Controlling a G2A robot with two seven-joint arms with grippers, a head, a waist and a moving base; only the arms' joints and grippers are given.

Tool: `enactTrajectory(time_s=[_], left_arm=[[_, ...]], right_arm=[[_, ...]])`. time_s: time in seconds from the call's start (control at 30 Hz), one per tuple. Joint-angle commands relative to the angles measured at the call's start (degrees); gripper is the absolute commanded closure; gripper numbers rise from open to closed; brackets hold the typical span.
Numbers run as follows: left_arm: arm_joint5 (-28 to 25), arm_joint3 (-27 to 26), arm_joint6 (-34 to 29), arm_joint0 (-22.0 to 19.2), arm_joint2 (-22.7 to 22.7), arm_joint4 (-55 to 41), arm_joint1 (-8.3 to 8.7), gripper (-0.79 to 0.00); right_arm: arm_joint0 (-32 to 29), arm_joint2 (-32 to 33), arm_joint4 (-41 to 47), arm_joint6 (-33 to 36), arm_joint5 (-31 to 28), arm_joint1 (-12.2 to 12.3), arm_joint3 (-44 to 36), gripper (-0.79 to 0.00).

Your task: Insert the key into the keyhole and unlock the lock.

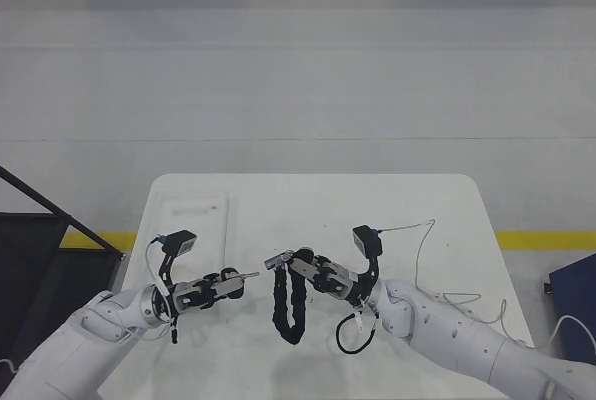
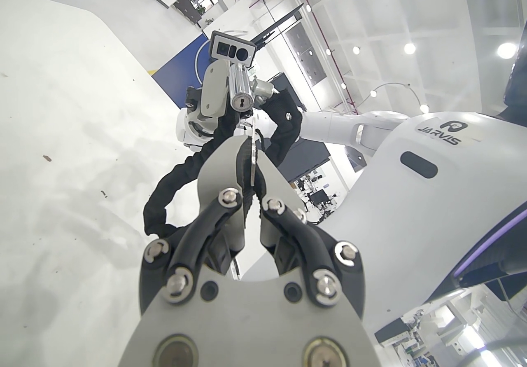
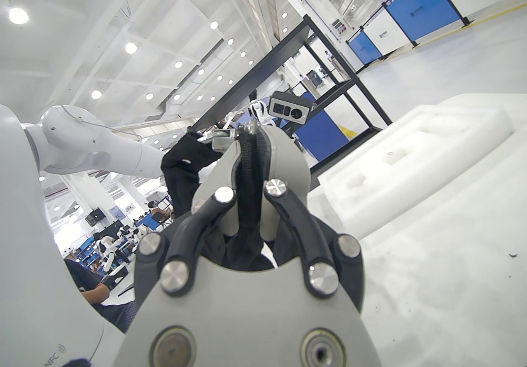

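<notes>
The key (image 2: pixel 254 130) is pinched flat between the closed fingers of the left tool (image 2: pixel 249 156), its blade sticking out toward the lock (image 2: pixel 240 90). The tip is just short of the keyhole (image 2: pixel 242 100) and slightly off its line, not inserted. The right tool (image 3: pixel 251 138) is clamped on the lock's black sleeved chain (image 1: pixel 284 308) right behind the metal cylinder, holding the cylinder above the bench (image 1: pixel 428 210) with its face toward the key. The rest of the chain droops in a loop toward the bench. A white foam tray (image 1: pixel 188 225) lies farther back, on the left arm's side.
</notes>
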Motion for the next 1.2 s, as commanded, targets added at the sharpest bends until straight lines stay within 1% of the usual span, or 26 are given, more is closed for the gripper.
enactTrajectory(time_s=[0.0, 0.6, 0.97, 1.17], left_arm=[[0.00, -0.13, 0.00, 0.02, 0.07, 0.21, -0.15, 0.000], [0.00, 0.98, 0.00, -0.45, -0.78, 0.69, -1.98, 0.000], [0.00, 2.23, 0.00, -1.76, 0.71, 0.87, -2.75, 0.000], [0.00, 2.63, 0.00, -2.24, 0.76, 1.04, -3.03, 0.000]], right_arm=[[0.00, 0.00, 0.00, 0.00, 0.00, 0.00, 0.00, 0.000], [0.00, 0.00, 0.00, 0.00, 0.00, 0.00, 0.00, 0.000], [0.00, 0.00, 0.00, 0.00, 0.00, 0.00, 0.00, 0.000], [0.00, 0.00, 0.00, 0.00, 0.00, 0.00, 0.00, 0.000]])
